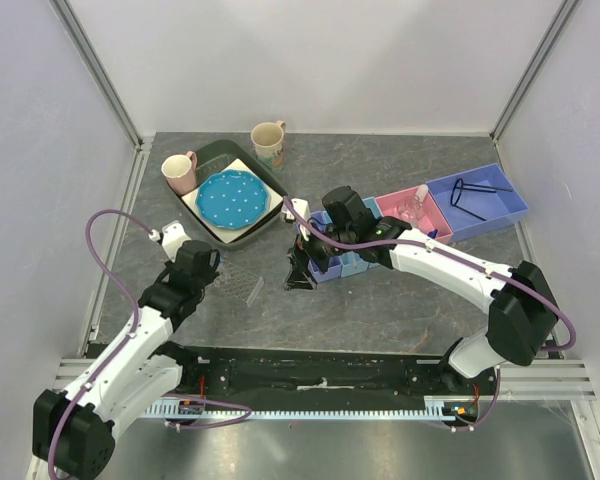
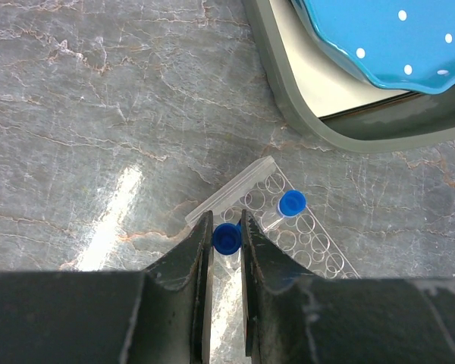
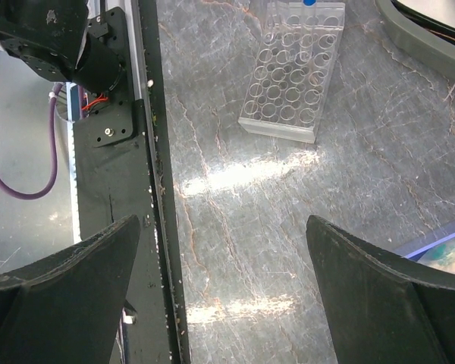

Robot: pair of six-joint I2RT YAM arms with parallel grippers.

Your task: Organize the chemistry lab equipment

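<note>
A clear plastic tube rack [image 2: 307,236] lies on the grey table; it also shows in the top view [image 1: 243,288] and the right wrist view [image 3: 292,72]. My left gripper [image 2: 227,227] is shut on a blue-capped tube [image 2: 227,239] at the rack's near corner. A second blue-capped tube [image 2: 291,203] stands in the rack. In the top view the left gripper [image 1: 212,268] is just left of the rack. My right gripper [image 3: 224,221] is wide open and empty over bare table, right of the rack in the top view [image 1: 302,270].
A grey tray [image 1: 212,158] holding a blue dotted plate [image 1: 230,197] sits behind the rack, with a pink mug [image 1: 180,172] and a cream mug [image 1: 268,142] beside it. Small blue bins [image 1: 342,264], a pink bin [image 1: 400,200] and a large blue bin [image 1: 505,210] stand at right. The black base plate [image 3: 114,152] is near.
</note>
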